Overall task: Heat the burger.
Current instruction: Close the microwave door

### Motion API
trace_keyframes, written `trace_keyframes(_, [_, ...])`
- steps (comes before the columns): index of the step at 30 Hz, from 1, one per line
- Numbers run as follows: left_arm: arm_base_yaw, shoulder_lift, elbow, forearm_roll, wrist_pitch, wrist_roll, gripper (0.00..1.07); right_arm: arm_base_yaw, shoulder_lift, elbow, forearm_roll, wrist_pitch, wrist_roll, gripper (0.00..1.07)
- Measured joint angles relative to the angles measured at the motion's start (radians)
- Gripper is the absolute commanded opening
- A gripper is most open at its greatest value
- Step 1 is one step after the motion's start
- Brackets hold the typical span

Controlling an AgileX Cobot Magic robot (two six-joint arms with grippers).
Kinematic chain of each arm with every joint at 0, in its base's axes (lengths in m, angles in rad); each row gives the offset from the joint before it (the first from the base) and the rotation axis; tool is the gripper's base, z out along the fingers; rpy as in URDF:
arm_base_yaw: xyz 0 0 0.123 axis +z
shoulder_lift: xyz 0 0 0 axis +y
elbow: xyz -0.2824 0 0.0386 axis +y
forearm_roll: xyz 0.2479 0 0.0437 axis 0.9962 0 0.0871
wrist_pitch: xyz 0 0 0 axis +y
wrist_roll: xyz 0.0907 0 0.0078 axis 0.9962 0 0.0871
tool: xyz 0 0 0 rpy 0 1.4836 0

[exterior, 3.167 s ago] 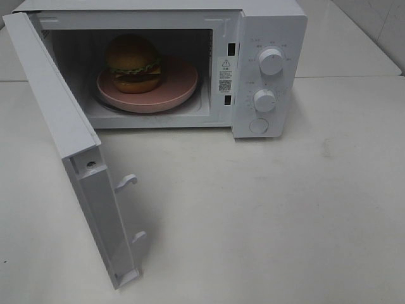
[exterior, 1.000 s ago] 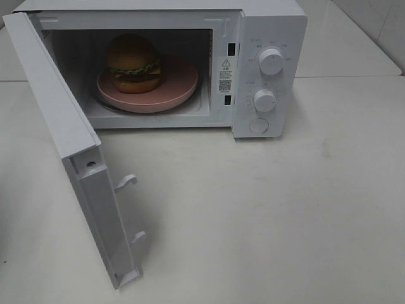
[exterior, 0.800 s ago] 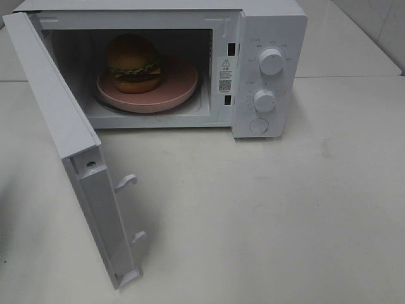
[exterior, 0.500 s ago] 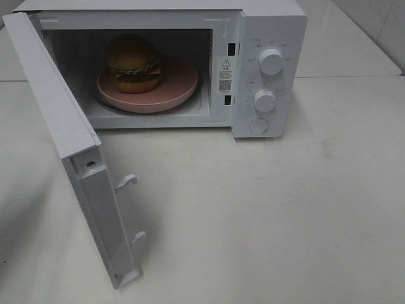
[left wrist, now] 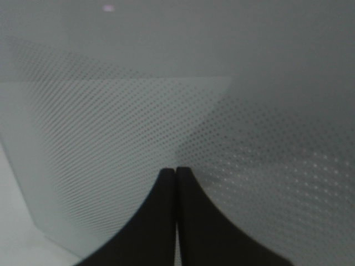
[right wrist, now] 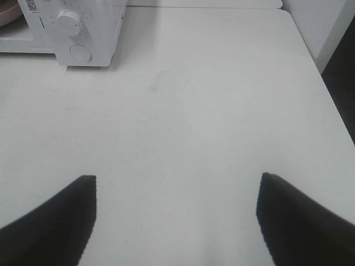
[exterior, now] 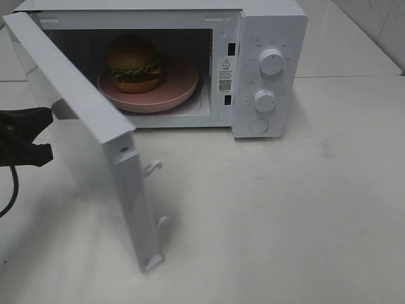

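While the clenched left hand (left wrist: 176, 173) faces the door (exterior: 82, 120), the burger (exterior: 133, 63) sits beyond it.

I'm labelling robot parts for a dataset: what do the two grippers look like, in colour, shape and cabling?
Both are matt black with no visible markings. The left gripper has two fingers that curve to narrow tips; a black cable loops below it in the exterior view. The right gripper shows broad, wedge-shaped fingers. No arm links are in view.
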Motion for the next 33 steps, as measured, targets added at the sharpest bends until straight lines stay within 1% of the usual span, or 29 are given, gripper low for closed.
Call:
trace_keyframes(3, [-0.017, 0.015, -0.010, -0.004, 0.000, 0.000, 0.00, 0.000, 0.000, 0.000, 0.000, 0.000, 0.000, 0.76])
trace_keyframes(5, [-0.080, 0.041, -0.053, -0.050, 0.017, 0.001, 0.00, 0.000, 0.000, 0.000, 0.000, 0.000, 0.000, 0.76])
trace_keyframes(6, [-0.080, 0.041, -0.053, -0.050, 0.017, 0.001, 0.00, 0.000, 0.000, 0.000, 0.000, 0.000, 0.000, 0.76])
trace_keyframes(7, [-0.093, 0.045, -0.061, -0.069, 0.023, 0.001, 0.00, 0.000, 0.000, 0.000, 0.000, 0.000, 0.000, 0.76])
trace_keyframes(8, [-0.123, 0.050, -0.080, -0.106, 0.038, 0.004, 0.00, 0.000, 0.000, 0.000, 0.000, 0.000, 0.000, 0.76])
trace_keyframes(9, [-0.123, 0.050, -0.080, -0.106, 0.038, 0.004, 0.00, 0.000, 0.000, 0.000, 0.000, 0.000, 0.000, 0.76])
trace_keyframes(10, [-0.148, 0.057, -0.100, -0.135, 0.057, 0.008, 0.00, 0.000, 0.000, 0.000, 0.000, 0.000, 0.000, 0.76])
trace_keyframes(12, [-0.162, 0.060, -0.111, -0.147, 0.068, 0.009, 0.00, 0.000, 0.000, 0.000, 0.001, 0.000, 0.000, 0.76])
trace_keyframes(13, [-0.192, 0.069, -0.140, -0.185, 0.093, 0.020, 0.00, 0.000, 0.000, 0.000, 0.001, 0.000, 0.000, 0.76])
trace_keyframes(14, [-0.192, 0.069, -0.140, -0.185, 0.093, 0.020, 0.00, 0.000, 0.000, 0.000, 0.001, 0.000, 0.000, 0.76])
trace_keyframes(15, [-0.205, 0.072, -0.155, -0.208, 0.106, 0.032, 0.00, 0.000, 0.000, 0.000, 0.001, 0.000, 0.000, 0.76])
trace_keyframes(16, [-0.236, 0.082, -0.185, -0.258, 0.133, 0.057, 0.00, 0.000, 0.000, 0.000, 0.001, 0.000, 0.000, 0.76])
trace_keyframes(17, [-0.236, 0.082, -0.185, -0.258, 0.133, 0.057, 0.00, 0.000, 0.000, 0.000, 0.001, 0.000, 0.000, 0.76])
trace_keyframes(18, [-0.255, 0.088, -0.202, -0.288, 0.146, 0.074, 0.00, 0.000, 0.000, 0.000, 0.001, 0.000, 0.000, 0.76])
trace_keyframes(19, [-0.291, 0.099, -0.232, -0.348, 0.165, 0.107, 0.00, 0.000, 0.000, 0.000, 0.001, 0.000, 0.000, 0.76])
trace_keyframes(20, [-0.291, 0.099, -0.232, -0.348, 0.165, 0.107, 0.00, 0.000, 0.000, 0.000, 0.001, 0.000, 0.000, 0.76])
trace_keyframes(21, [-0.326, 0.113, -0.268, -0.419, 0.185, 0.147, 0.00, 0.000, 0.000, 0.000, 0.001, 0.000, 0.000, 0.76])
trace_keyframes(22, [-0.336, 0.118, -0.283, -0.447, 0.191, 0.163, 0.00, 0.000, 0.000, 0.000, 0.000, 0.000, 0.000, 0.76])
trace_keyframes(23, [-0.336, 0.118, -0.283, -0.447, 0.191, 0.163, 0.00, 0.000, 0.000, 0.000, 0.000, 0.000, 0.000, 0.76])
trace_keyframes(24, [-0.367, 0.136, -0.319, -0.511, 0.202, 0.207, 0.00, 0.000, 0.000, 0.000, 0.000, 0.000, 0.000, 0.76])
trace_keyframes(25, [-0.367, 0.136, -0.319, -0.511, 0.202, 0.207, 0.00, 0.000, 0.000, 0.000, 0.000, 0.000, 0.000, 0.76])
trace_keyframes(26, [-0.381, 0.146, -0.336, -0.541, 0.203, 0.228, 0.00, 0.000, 0.000, 0.000, 0.000, 0.000, 0.000, 0.76])
trace_keyframes(27, [-0.404, 0.167, -0.365, -0.592, 0.206, 0.262, 0.00, 0.000, 0.000, 0.000, 0.000, 0.000, 0.000, 0.76])
trace_keyframes(28, [-0.404, 0.167, -0.365, -0.592, 0.206, 0.262, 0.00, 0.000, 0.000, 0.000, 0.000, 0.000, 0.000, 0.76])
trace_keyframes(29, [-0.427, 0.185, -0.397, -0.639, 0.211, 0.295, 0.00, 0.000, 0.000, 0.000, 0.000, 0.000, 0.000, 0.76])
trace_keyframes(30, [-0.427, 0.185, -0.397, -0.639, 0.211, 0.295, 0.00, 0.000, 0.000, 0.000, 0.000, 0.000, 0.000, 0.76])
trace_keyframes(31, [-0.446, 0.202, -0.426, -0.687, 0.213, 0.320, 0.00, 0.000, 0.000, 0.000, 0.000, 0.000, 0.000, 0.76])
trace_keyframes(32, [-0.456, 0.211, -0.442, -0.708, 0.216, 0.333, 0.00, 0.000, 0.000, 0.000, 0.000, 0.000, 0.000, 0.76])
trace_keyframes(33, [-0.456, 0.211, -0.442, -0.708, 0.216, 0.333, 0.00, 0.000, 0.000, 0.000, 0.000, 0.000, 0.000, 0.76])
